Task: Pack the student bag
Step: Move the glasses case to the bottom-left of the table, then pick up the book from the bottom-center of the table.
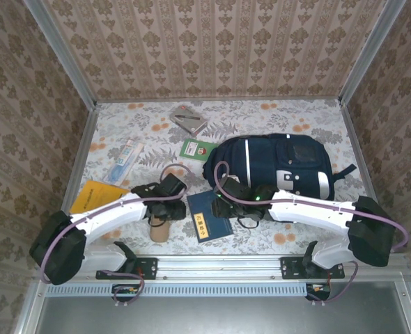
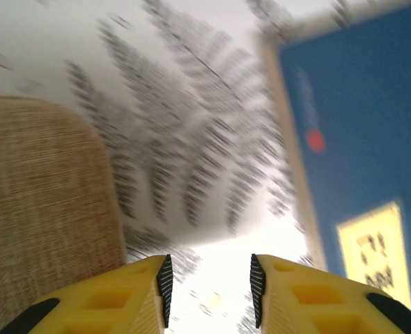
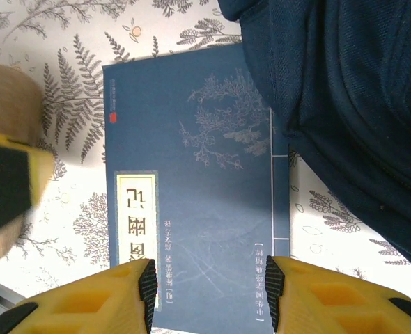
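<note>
The student bag, navy with white stripes, lies at the right of the table, and its fabric shows at the upper right of the right wrist view. A blue book lies flat just left of it. My right gripper hovers over the book, jaws open with nothing between them. My left gripper is beside a tan cylinder. Its jaws are open and empty over the tablecloth, the cylinder to their left and the book to their right.
A yellow booklet, a white-and-blue pack, a green card and a grey item lie on the flowered cloth behind the arms. The left gripper's finger and the cylinder show left of the book.
</note>
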Robot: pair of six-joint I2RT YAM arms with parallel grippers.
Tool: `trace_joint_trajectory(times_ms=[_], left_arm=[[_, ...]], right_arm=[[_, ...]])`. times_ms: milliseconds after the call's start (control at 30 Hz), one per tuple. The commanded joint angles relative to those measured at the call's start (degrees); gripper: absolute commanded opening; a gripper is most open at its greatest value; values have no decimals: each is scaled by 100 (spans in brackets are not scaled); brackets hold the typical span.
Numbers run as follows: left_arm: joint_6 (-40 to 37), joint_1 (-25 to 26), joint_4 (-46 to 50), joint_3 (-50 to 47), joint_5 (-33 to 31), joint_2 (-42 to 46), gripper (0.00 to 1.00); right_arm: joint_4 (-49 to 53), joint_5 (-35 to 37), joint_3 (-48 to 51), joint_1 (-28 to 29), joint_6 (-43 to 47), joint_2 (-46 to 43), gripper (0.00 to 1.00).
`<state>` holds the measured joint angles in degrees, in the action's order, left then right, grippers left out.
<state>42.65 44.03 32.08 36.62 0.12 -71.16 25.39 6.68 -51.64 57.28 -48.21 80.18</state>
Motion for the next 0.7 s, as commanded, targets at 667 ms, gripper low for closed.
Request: trace_joint_trajectory(times_ms=[667], left_arm=[[2851, 849, -2368, -1458, 421, 919, 48]], right_arm=[[-894, -525, 522, -201, 130, 898, 54]])
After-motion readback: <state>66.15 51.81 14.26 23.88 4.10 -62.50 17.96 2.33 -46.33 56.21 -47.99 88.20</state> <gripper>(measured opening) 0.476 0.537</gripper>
